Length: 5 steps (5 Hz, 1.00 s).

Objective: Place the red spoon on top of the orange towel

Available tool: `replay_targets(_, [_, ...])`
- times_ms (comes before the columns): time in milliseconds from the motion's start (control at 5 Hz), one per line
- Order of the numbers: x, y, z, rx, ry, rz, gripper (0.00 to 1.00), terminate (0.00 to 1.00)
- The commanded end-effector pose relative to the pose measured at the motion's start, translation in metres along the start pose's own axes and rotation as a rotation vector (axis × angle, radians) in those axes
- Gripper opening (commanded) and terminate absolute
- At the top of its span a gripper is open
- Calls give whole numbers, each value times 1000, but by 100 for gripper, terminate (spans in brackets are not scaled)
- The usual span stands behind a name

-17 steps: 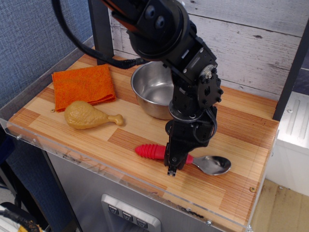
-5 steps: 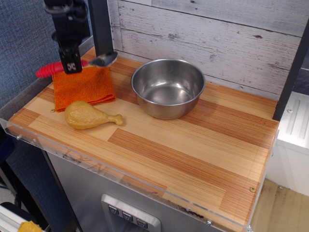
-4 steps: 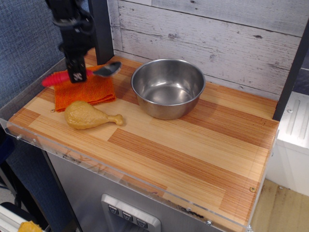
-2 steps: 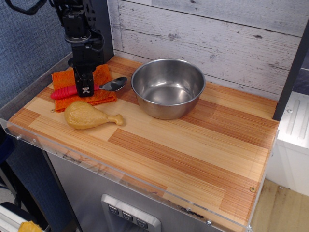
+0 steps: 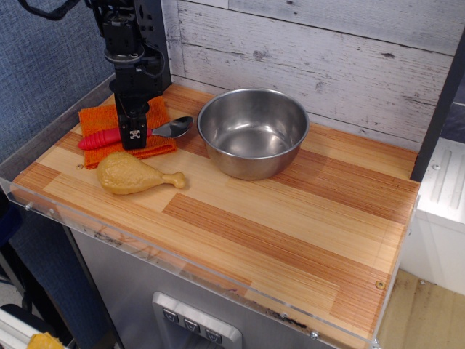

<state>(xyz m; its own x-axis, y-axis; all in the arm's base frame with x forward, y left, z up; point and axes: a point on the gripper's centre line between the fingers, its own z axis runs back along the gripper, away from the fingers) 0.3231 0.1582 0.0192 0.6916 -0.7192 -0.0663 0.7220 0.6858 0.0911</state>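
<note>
The orange towel (image 5: 98,120) lies at the back left of the wooden table top. The red spoon lies low across it: its red handle (image 5: 99,139) points left and its silver bowl (image 5: 174,128) sticks out past the towel's right edge toward the steel bowl. My gripper (image 5: 133,136) comes down from above and is shut on the spoon's handle near its middle, right at the towel's surface. The arm hides the middle of the towel and part of the handle.
A tan toy chicken drumstick (image 5: 131,174) lies just in front of the towel. A steel bowl (image 5: 253,131) stands right of the spoon. A dark post (image 5: 155,36) rises behind the towel. A clear rim (image 5: 182,262) edges the table front.
The gripper has carried the spoon from the front right of the table to the towel, then lowered it from mid-air down onto the towel. It still holds the handle.
</note>
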Motion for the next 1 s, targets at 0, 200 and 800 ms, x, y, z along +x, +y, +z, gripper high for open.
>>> replay_targets(0, [-5, -1, 51, 98, -56, -18, 100, 0])
replay_targets(200, [0, 2, 88, 147, -87, -66, 100, 0])
replay_targets(800, [5, -22, 154, 162, -162, -202, 100, 100])
